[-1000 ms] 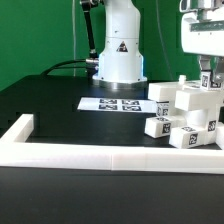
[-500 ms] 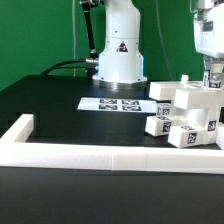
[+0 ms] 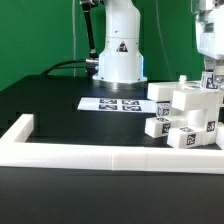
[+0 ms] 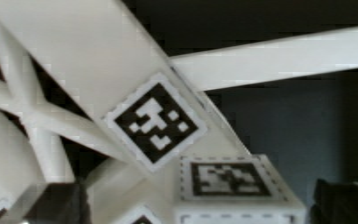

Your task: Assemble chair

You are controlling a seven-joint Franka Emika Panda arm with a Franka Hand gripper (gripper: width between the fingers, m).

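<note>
The main risk, as I judge it, is a snag on the way out. The fingers (image 4: 55,200) stand at the top of the chair (image 3: 185,115), so a retreat that is not straight up could catch an edge and drag or tip a part. If the joints are not fully seated, which the pictures cannot settle, a light sideways brush could unseat a part or shift the whole stack toward the rail (image 3: 100,158) just in front of it. A new approach from this height could also come down on a slanting bar instead of a flat face and slip off.

The chair stands on the bench (image 3: 50,110) at the exterior view's right, beside the marker board (image 3: 115,103) and just behind the rail. The jaws are open, spread wide and holding nothing. In the exterior view they hang over the chair's upper rear part, at its very top or touching it; I cannot tell which. In the wrist view a tagged piece (image 4: 229,180) lies between the two fingers with a dark gap on the right side, and a second tagged bar (image 4: 158,120) crosses close under the camera.
</note>
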